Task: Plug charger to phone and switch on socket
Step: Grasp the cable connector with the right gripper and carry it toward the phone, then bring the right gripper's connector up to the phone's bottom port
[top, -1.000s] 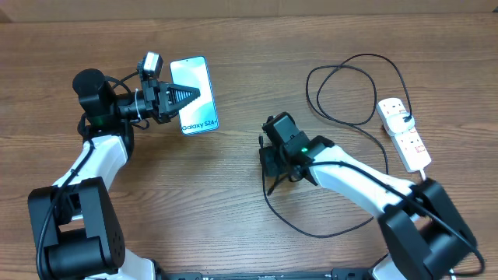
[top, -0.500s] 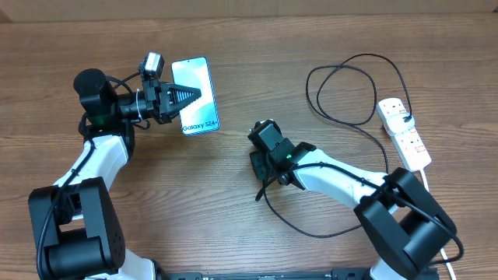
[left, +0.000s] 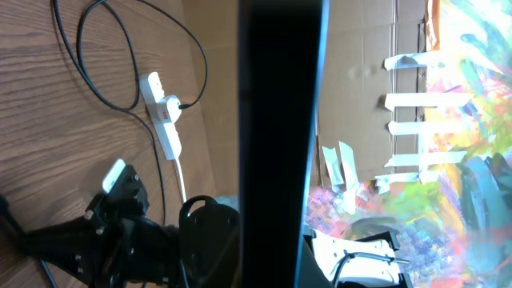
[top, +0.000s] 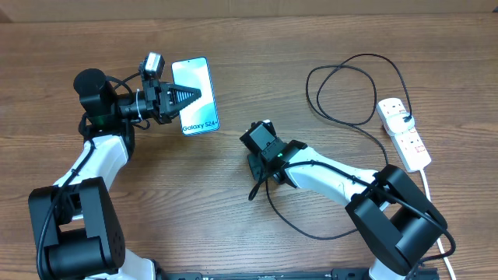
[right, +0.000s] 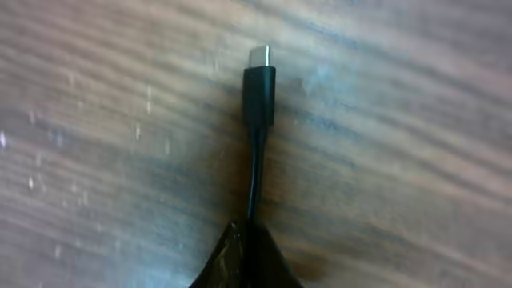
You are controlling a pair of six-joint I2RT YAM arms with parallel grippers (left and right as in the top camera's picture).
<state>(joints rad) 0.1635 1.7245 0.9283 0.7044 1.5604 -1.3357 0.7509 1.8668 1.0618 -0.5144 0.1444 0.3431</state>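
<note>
My left gripper [top: 196,96] is shut on the phone [top: 196,78], which shows a pale screen and the words "Galaxy S24". It holds the phone at the left of the wooden table. In the left wrist view the phone [left: 280,120] is a dark vertical band between the fingers. My right gripper [top: 260,179] is shut on the charger [top: 268,204], a thin black cable. It grips just behind the connector tip [right: 259,74], which sticks out past the fingertips [right: 248,260] over the wood. The cable loops back to the white socket [top: 405,132] at the right edge.
The charger's slack lies in a wide loop [top: 342,93] at the back right and a curve [top: 311,232] near the front. The socket's white cord [top: 430,183] runs off towards the front right. Cardboard and a colourful backdrop [left: 448,120] fill the left wrist view.
My right gripper has shifted left towards the phone and closed on the cable near its tip. The left arm and phone have not moved.
</note>
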